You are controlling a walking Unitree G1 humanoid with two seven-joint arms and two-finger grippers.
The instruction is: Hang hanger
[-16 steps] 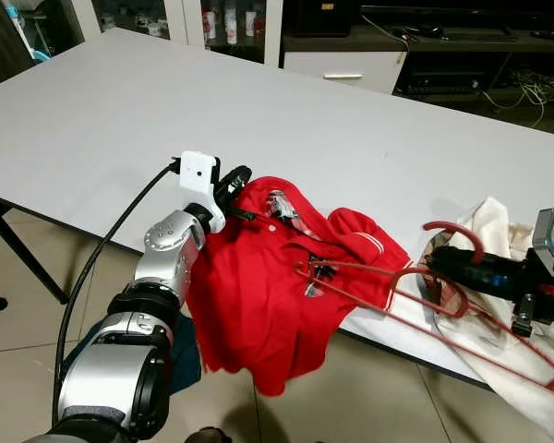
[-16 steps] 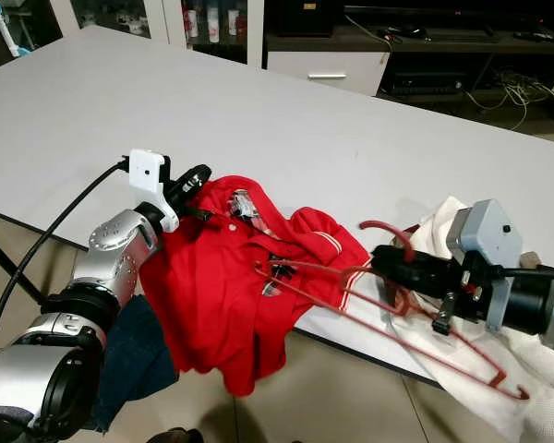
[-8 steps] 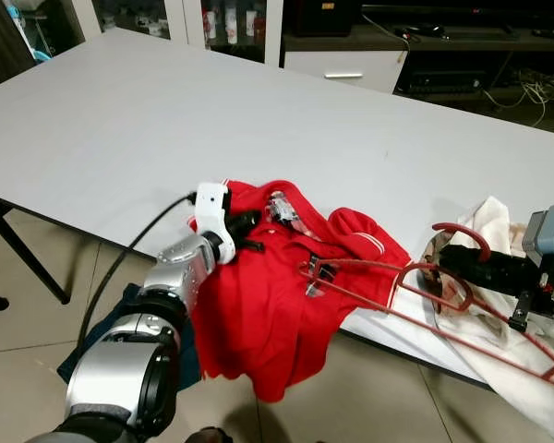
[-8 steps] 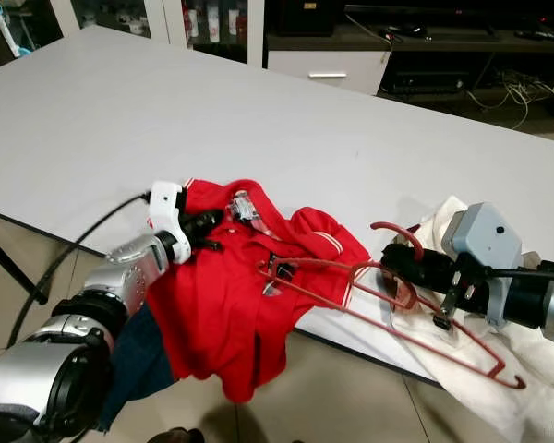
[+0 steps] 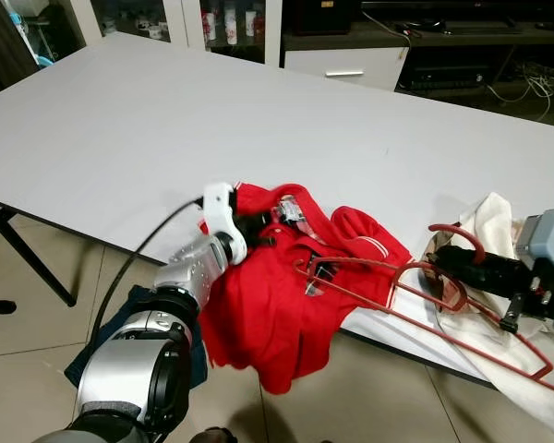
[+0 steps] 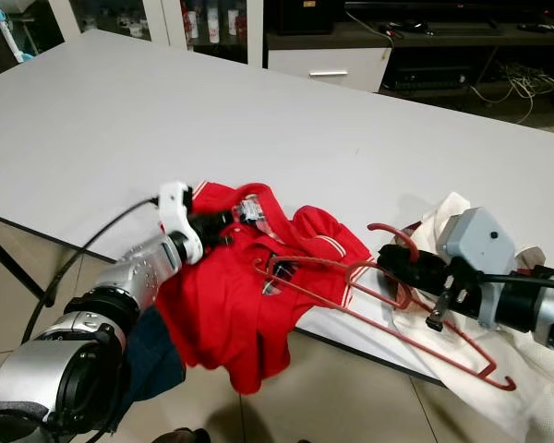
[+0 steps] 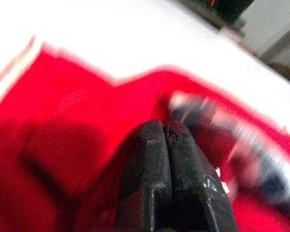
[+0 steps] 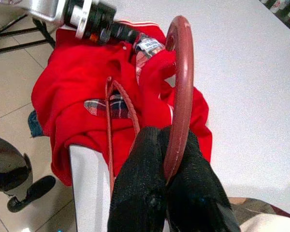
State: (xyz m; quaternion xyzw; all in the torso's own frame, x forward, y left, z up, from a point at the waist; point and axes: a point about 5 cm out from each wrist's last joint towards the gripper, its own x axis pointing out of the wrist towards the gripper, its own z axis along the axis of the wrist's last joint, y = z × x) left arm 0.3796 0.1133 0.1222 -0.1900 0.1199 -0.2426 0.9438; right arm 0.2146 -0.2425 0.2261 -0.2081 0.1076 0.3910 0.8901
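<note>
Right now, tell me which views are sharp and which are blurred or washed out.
Left wrist view: blurred and overexposed, the table blown to white, the red shirt smeared. Right wrist view: sharp on the red hanger. Eye views: evenly lit, crisp, both the left tool and the right tool clear.

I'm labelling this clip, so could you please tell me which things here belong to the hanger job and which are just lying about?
In the job:
hanger, held by the right end effector
red shirt, at the left end effector

Lying about:
white cloth
blue cloth
</note>
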